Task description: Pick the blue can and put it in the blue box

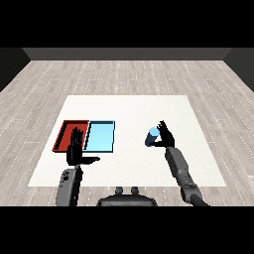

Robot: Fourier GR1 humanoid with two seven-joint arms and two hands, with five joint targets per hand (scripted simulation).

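A blue can (152, 137) is right of the table's middle, with my right hand (164, 136) against its right side and fingers not yet closed round it. The light blue tray (100, 136) lies to the left of the can, with nothing in it. My left hand (77, 149) hovers open with straight fingers and thumb stuck out, over the front edge of the red tray (66, 132).
The red tray and the light blue tray lie side by side at the left of the white table (129, 109). Bare table lies between the blue tray and the can. Wooden floor surrounds the table.
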